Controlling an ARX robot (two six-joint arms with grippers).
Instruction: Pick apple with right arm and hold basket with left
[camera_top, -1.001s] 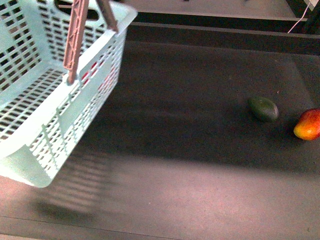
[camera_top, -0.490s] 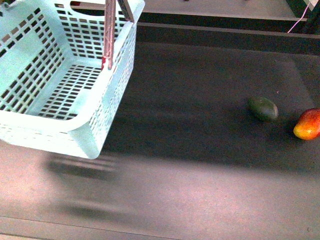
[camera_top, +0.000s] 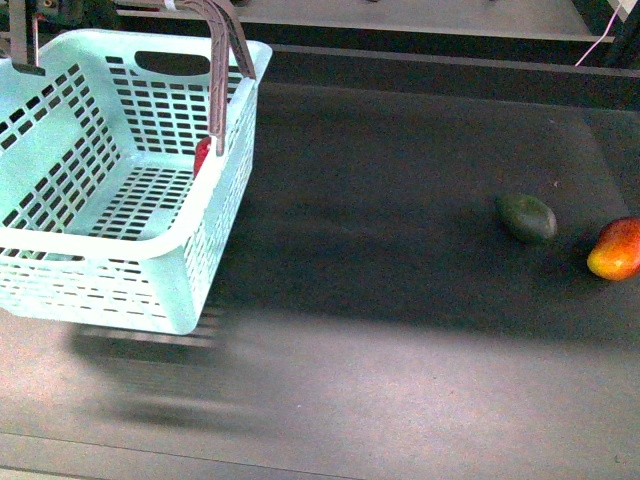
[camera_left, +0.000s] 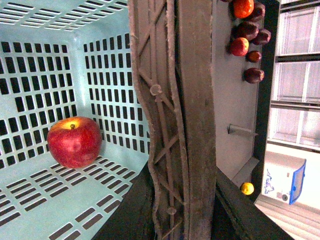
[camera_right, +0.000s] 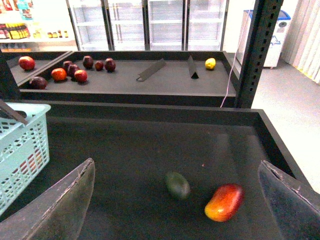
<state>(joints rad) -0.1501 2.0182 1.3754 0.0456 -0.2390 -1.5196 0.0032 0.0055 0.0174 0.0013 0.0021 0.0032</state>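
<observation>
The turquoise basket (camera_top: 130, 265) hangs at the left above the dark table, nearly level, with its brown handles (camera_top: 218, 60) raised together. In the left wrist view my left gripper (camera_left: 176, 205) is shut on the handles (camera_left: 175, 100), its dark jaws on either side of them. The red apple (camera_left: 74, 141) lies on the basket floor by a slotted wall, and shows as a red patch (camera_top: 203, 155) through the slots in the front view. My right gripper (camera_right: 176, 166) is open and empty above the table, with the basket's (camera_right: 22, 145) corner off to one side.
A dark green oval fruit (camera_top: 527, 217) and an elongated orange-red fruit (camera_top: 616, 249) lie on the table at the right. A raised ledge (camera_top: 450, 65) runs along the back. Behind it, a shelf (camera_right: 125, 80) holds several dark red fruits and a yellow one (camera_right: 210, 63).
The basket has swung from a steep tilt to almost level, and its rim now faces up. The two fruits on the right have not moved.
</observation>
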